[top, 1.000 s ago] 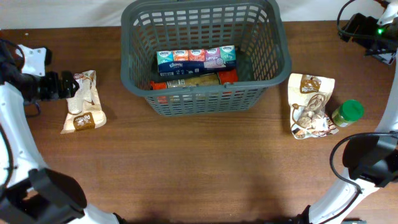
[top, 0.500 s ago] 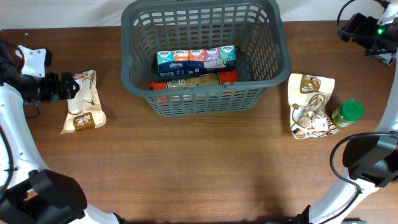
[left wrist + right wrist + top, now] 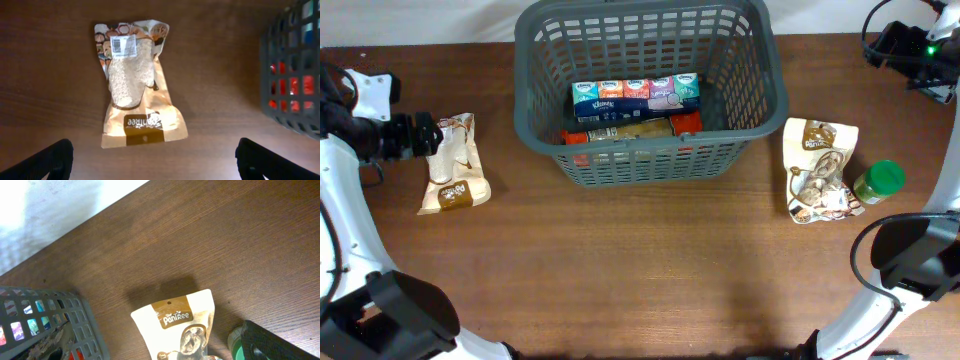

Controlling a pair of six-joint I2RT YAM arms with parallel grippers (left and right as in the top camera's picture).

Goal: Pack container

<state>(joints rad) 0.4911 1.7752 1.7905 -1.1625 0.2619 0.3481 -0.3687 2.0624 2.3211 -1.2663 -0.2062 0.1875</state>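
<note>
1. The left arm (image 3: 156, 161) is left of the basket (image 3: 650, 172). Its jaws are spread wide and empty, well above the left pouch (image 3: 453, 163). They do not touch it.
2. The left pouch lies flat on the worktop (image 3: 640, 270), left of the basket and apart from it. It is not yet packed.
3. The basket stands upright at the back middle of the worktop. Inside is a row of tissue packs (image 3: 636, 95). Nearer the front wall lie a tan-and-dark pack (image 3: 620, 130) and something red, too hidden to name. Much of the basket floor looks free.
4. The right pouch (image 3: 820, 170) lies just right of the basket, outside it.
5. A green-lidded jar (image 3: 880, 180) sits further right of the basket, right beside that pouch and also outside.
6. The right arm (image 3: 892, 42) is up right of the basket. Its jaws are wide and hold nothing.
7. Judgement: the packing is partly done. Two pouches and the jar are left, and the left pouch looks likely to go in next.
</note>
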